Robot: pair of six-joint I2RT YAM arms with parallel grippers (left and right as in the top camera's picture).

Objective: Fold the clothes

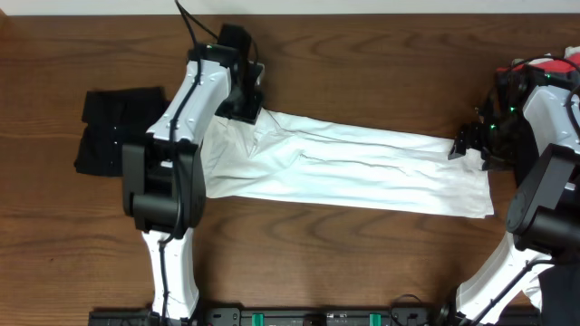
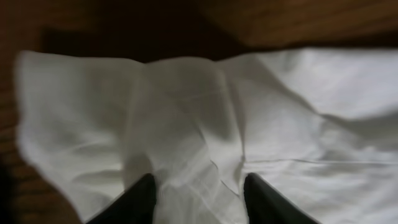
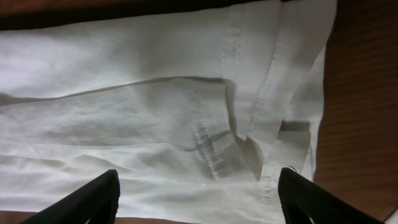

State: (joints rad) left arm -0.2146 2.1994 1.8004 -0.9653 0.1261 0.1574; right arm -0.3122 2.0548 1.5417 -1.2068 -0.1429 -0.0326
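While the overhead view shows both arms reaching inward, the white T-shirt lies flat on the wooden counter as a long band folded lengthwise, running from the upper left near the left arm down to the right, where its end lies just in front of the right arm. The left gripper sits at the shirt's upper left end, where the cloth gathers into creases. In the left wrist view, which is blurred, that gripper points down at the T-shirt, and its two dark fingers stand partly apart with a raised ridge of white cloth running between them; I cannot tell whether they are pinching that ridge or merely straddling it. The right gripper hangs at the shirt's right end, near its upper corner. From the right wrist camera its fingers are spread wide, with the gripper over the T-shirt and gripping nothing; a double-stitched hem crosses the cloth there, and bare wood shows just past the fabric's edge on the right. A black folded garment rests on the counter to the left of the left arm, apart from the white shirt, and something red shows at the far right edge behind the right arm.
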